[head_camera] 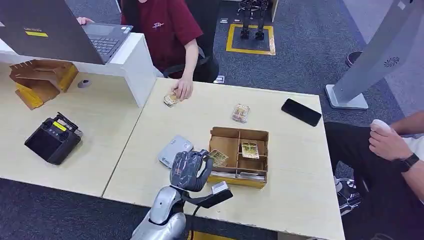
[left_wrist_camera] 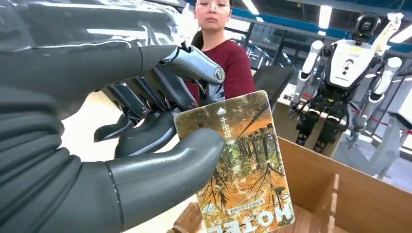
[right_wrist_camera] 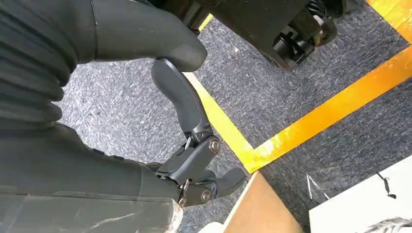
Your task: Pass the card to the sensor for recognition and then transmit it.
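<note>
Your left hand (left_wrist_camera: 145, 145) pinching the glossy hotel card (left_wrist_camera: 243, 170) between thick grey thumb and dark fingers, above the cardboard divider box (head_camera: 239, 156) on the pale worktop (head_camera: 295, 165), right hand (right_wrist_camera: 145, 121) empty, fingers loosely apart.

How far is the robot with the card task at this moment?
Done: a card has been picked up; the left robot hand pinches it between thumb and fingers, by the cardboard box. In hand: holding the card between the box and the grey sensor on the table. Left: presenting it to the sensor, then handing it on. The right robot hand hangs over the floor, holding nothing.
</note>
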{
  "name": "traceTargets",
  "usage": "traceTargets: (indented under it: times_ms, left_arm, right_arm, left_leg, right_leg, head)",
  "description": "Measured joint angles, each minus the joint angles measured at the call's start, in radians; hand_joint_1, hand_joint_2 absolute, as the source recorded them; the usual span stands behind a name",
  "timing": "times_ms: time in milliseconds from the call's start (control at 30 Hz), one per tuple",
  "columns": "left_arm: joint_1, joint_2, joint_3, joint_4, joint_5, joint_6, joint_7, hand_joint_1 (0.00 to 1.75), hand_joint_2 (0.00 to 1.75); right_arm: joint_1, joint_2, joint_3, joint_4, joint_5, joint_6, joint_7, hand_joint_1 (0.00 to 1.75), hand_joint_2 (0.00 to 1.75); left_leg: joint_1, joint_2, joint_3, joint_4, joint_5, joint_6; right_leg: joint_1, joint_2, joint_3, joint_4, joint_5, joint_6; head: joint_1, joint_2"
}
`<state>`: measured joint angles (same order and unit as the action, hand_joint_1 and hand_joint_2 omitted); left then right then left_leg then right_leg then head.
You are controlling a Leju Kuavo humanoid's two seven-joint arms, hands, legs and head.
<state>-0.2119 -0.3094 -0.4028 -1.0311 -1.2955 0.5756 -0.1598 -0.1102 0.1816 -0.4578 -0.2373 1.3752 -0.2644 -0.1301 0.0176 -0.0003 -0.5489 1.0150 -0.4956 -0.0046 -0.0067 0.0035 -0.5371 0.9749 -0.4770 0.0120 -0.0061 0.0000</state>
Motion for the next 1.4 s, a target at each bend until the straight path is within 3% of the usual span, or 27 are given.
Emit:
traceTargets:
  times_ms: [367, 533, 700, 967, 1133, 1400]
  left_arm:
    - [0.002, 0.001, 0.0, -0.036, 0.026, -0.005, -0.01, 1.75, 1.75]
    - [-0.019, 0.0, 0.021, -0.07, 0.033, -0.043, 0.047, 1.75, 1.75]
    - [-0.078, -0.015, 0.093, -0.097, -0.005, -0.074, 0.119, 1.75, 1.75]
    - [-0.156, -0.035, 0.238, -0.147, -0.076, -0.126, 0.149, 1.75, 1.75]
    - [-0.199, -0.038, 0.318, -0.161, -0.153, -0.156, 0.206, 1.75, 1.75]
    - [-0.276, -0.021, 0.447, -0.121, -0.255, -0.14, 0.246, 1.75, 1.75]
  right_arm:
    - [0.0, 0.003, -0.016, 0.0, 0.016, 0.001, -0.004, 0.0, 1.75]
    - [-0.003, 0.004, -0.018, 0.0, 0.035, 0.011, -0.005, 0.0, 1.75]
    - [-0.011, 0.006, -0.021, 0.0, 0.056, 0.021, -0.005, 0.0, 1.75]
    - [-0.02, 0.008, -0.024, -0.002, 0.083, 0.035, -0.003, 0.0, 1.75]
    - [-0.026, 0.009, -0.025, -0.005, 0.104, 0.044, -0.003, 0.0, 1.75]
    - [-0.035, 0.013, -0.025, -0.006, 0.122, 0.051, -0.004, 0.0, 1.75]
  left_leg:
    - [0.0, 0.0, 0.0, 0.0, 0.0, 0.0]
    - [0.0, 0.0, 0.0, 0.0, 0.0, 0.0]
    - [0.0, 0.0, 0.0, 0.0, 0.001, 0.001]
    - [0.0, 0.0, 0.0, 0.001, 0.001, 0.0]
    - [0.0, 0.0, 0.0, 0.001, 0.001, 0.0]
    - [0.0, 0.0, -0.001, 0.001, 0.001, 0.0]
  right_leg:
    - [0.0, 0.0, 0.0, 0.0, 0.0, 0.0]
    - [0.0, 0.0, 0.0, 0.001, 0.0, 0.0]
    - [0.0, 0.0, 0.0, 0.002, 0.001, 0.0]
    - [0.0, 0.0, 0.0, 0.002, 0.001, 0.0]
    - [0.0, 0.0, 0.0, 0.002, 0.001, 0.0]
    - [0.0, 0.0, -0.001, 0.002, 0.001, 0.001]
  head:
    - [0.0, 0.0]
    - [0.0, 0.0]
    - [0.0, 0.0]
    - [0.0, 0.0]
    - [0.0, 0.0]
    - [0.0, 0.0]
